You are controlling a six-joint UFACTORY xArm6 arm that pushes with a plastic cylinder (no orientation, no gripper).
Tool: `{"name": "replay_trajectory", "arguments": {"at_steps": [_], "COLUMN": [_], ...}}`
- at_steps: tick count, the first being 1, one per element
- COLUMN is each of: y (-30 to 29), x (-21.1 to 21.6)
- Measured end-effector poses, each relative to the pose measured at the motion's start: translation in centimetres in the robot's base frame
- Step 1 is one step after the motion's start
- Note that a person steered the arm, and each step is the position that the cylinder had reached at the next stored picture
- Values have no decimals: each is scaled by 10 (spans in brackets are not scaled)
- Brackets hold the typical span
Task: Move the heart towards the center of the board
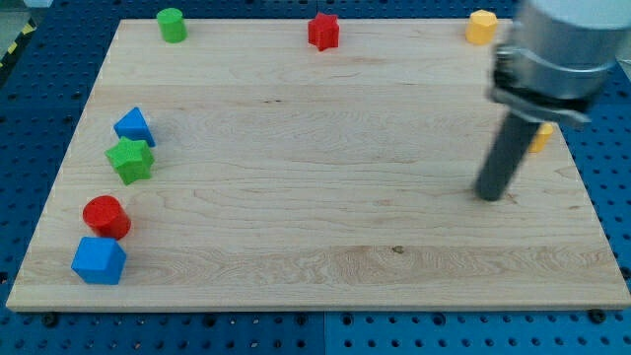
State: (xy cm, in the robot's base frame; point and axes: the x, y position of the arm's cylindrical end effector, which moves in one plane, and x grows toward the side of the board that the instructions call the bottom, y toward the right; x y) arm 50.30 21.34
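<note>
A yellow block (541,137) sits near the board's right edge, mostly hidden behind my rod, so I cannot make out its shape; no heart shape shows clearly anywhere else. My tip (490,196) rests on the wooden board (315,197), just below and to the left of that yellow block. The rod does not touch the block.
A green cylinder (172,24), a red star (323,31) and a yellow hexagon (481,27) stand along the top edge. At the left are a blue triangle (133,126), a green star (130,159), a red cylinder (105,216) and a blue cube (99,260).
</note>
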Motion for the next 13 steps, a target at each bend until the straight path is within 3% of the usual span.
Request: {"name": "replay_trajectory", "arguments": {"at_steps": [1, 3, 4, 9, 13], "y": [67, 85, 85, -32, -63], "x": [-4, -77, -82, -72, -55]}}
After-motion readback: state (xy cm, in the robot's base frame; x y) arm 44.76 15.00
